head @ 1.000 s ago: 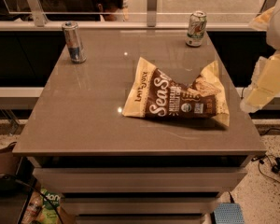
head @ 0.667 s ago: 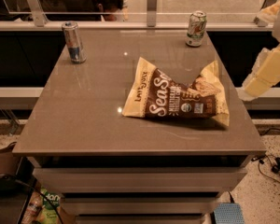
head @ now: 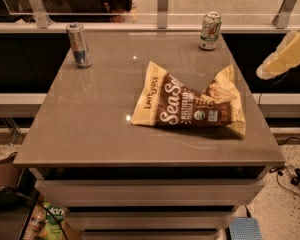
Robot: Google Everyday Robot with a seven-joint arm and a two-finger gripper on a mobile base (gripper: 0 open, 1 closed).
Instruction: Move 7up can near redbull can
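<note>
The 7up can (head: 210, 30), white and green with a silver top, stands upright at the far right of the grey table (head: 90, 129). The redbull can (head: 79, 45), slim, silver and blue, stands upright at the far left, well apart from the 7up can. My gripper (head: 264, 72) is at the low end of the pale arm that comes in from the right edge. It hangs beyond the table's right side, to the right of the 7up can and nearer the camera, and touches nothing.
A brown and yellow chip bag (head: 190, 105) lies flat in the middle right of the table, between the front edge and the cans. A glass railing (head: 162, 4) runs behind the table's far edge. Cables (head: 290, 176) lie on the floor at the right.
The arm at the right edge has risen and tilted upward. The cans and the chip bag have not moved.
</note>
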